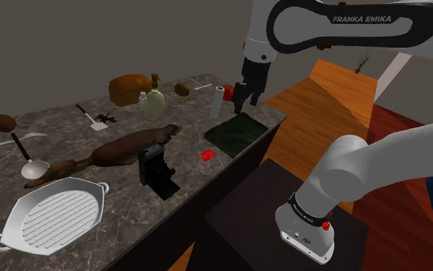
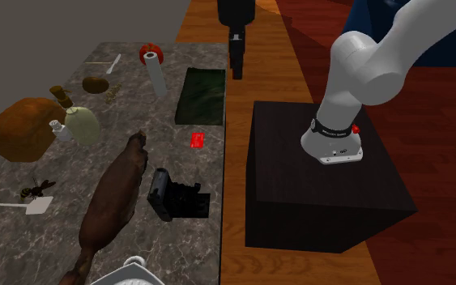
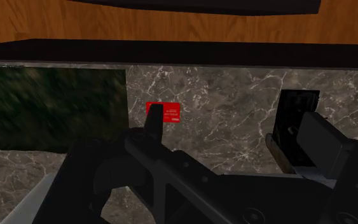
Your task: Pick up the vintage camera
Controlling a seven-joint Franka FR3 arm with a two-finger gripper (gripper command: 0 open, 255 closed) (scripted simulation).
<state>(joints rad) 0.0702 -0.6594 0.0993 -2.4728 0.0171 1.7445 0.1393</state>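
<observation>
Little is done as yet: the tool (image 1: 247, 106) hangs empty, jaws parted, above the dark green mat (image 1: 236, 131), well apart from the black vintage camera (image 1: 157, 171) standing untouched on the marble worktop (image 1: 68, 142) beside a brown animal figure (image 1: 126, 148), so reaching, gripping and lifting remain.

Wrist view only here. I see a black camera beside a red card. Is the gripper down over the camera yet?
Observer: No. The gripper hangs well above the table, up by the green mat. The camera sits further along, past the card.
Operator: Anything crowding the camera on its far side?
Observer: A brown animal figure lies close along the side away from the table's edge. I can't tell if they touch.
</observation>
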